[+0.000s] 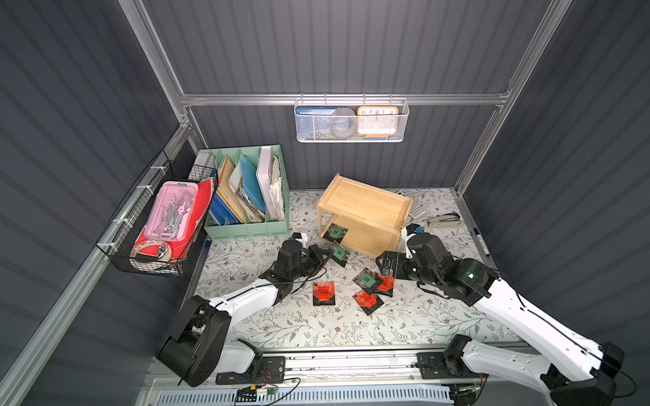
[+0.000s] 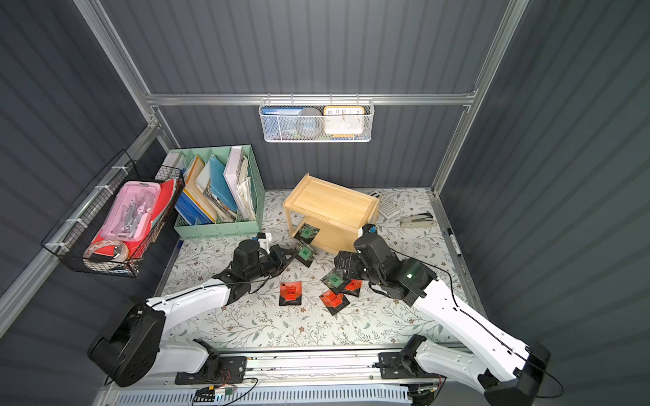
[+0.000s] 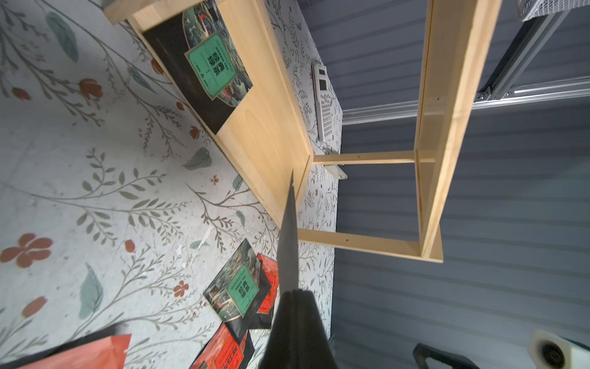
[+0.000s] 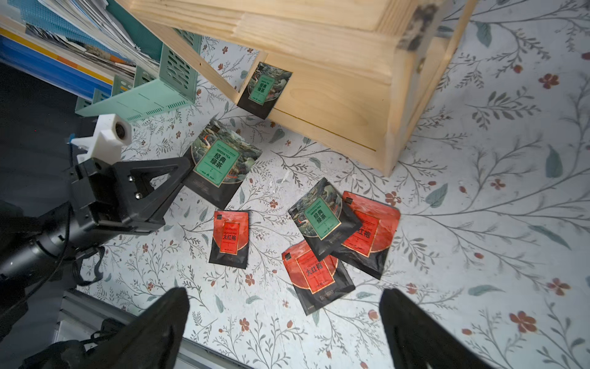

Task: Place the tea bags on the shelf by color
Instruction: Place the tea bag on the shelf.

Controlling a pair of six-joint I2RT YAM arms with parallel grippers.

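now my left gripper pinches a green bag at seven o'clock of the shelf; my right gripper gapes beside the pile.

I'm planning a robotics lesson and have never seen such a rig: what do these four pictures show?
It is a robot with two arms on a table, each ending in a two-fingered gripper. Two pictures look down from two overhead cameras; the other two come from cameras on the wrists. The left gripper is shut on a green tea bag in front of the wooden shelf, whose lower tier carries another green tea bag. On the floral table cover lie one red tea bag and two red tea bags with a third green tea bag across them. The right gripper hangs open and empty near that pile.
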